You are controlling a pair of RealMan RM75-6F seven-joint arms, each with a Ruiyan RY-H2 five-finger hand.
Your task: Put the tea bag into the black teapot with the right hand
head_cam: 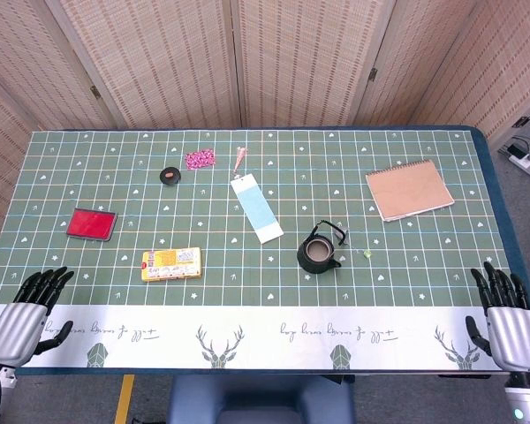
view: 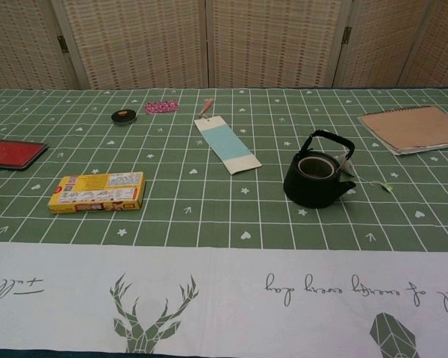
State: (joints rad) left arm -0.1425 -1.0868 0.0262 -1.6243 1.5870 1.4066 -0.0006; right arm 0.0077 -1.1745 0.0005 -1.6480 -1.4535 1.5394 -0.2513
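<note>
The black teapot [head_cam: 318, 254] [view: 317, 179] stands lidless right of the table's centre, handle raised. A thin string runs from its rim to a small green tag [head_cam: 367, 254] [view: 387, 188] lying on the cloth just right of it. The pot's inside looks pale; the tea bag itself cannot be made out there. My right hand [head_cam: 508, 318] hovers at the near right edge of the table, fingers apart and holding nothing, far from the pot. My left hand [head_cam: 31, 309] hovers the same way at the near left edge. Neither hand shows in the chest view.
A brown spiral notebook [head_cam: 409, 190] [view: 414, 128] lies at the far right. A blue-and-white card [head_cam: 256, 208] [view: 228, 145] lies left of and beyond the pot. Further left are a yellow box [head_cam: 170, 263] [view: 97, 191], a red case [head_cam: 91, 223] and a black lid [head_cam: 170, 176].
</note>
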